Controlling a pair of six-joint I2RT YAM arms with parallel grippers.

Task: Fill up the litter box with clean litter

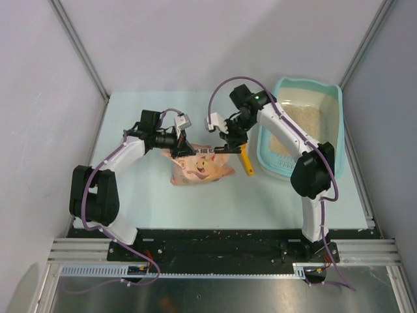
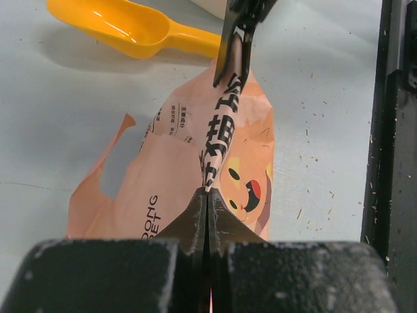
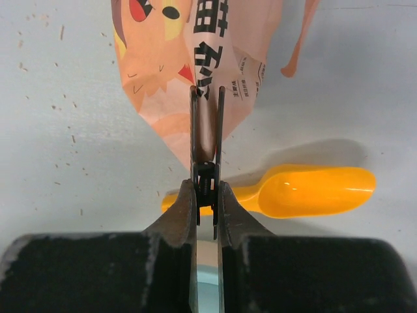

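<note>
Step in hand, as I read it: handling the bag (image 2: 176,150), not pouring yet. Both arms have it by its top edge, near the middle of the table (image 1: 143,195).

L gripper (image 2: 207,199): fingers clenched tight on the folded top edge, no gap showing. R gripper (image 3: 207,98): fingers pinched on the same edge from the opposite side, with a thin fold of bag between them. The printed edge runs straight from one grip to the other, so it looks taut. A loose strip hangs off one side of the bag. Can't tell if that's a handle or a torn corner, or whether the mouth is open at all.

The litter box (image 1: 306,82) sits at the far right corner of the table, long side along the right edge. The litter (image 1: 309,117) already lies in it as a pale layer. The R arm crosses over part of the box, so I can't judge how even the layer is or how full it is.

The scoop (image 1: 246,163) lies on the table between bag and box, just beside the box's left wall, untouched.

Next move, my guess: if there's more in the bag, both arms must swing it right together, keeping the edge taut, clear the scoop and the box rim, then tip the open end down over the tray. If the mouth is shut, it needs opening first. The bag looks fairly flat, so it may be nearly spent. I'd check that before committing.
</note>
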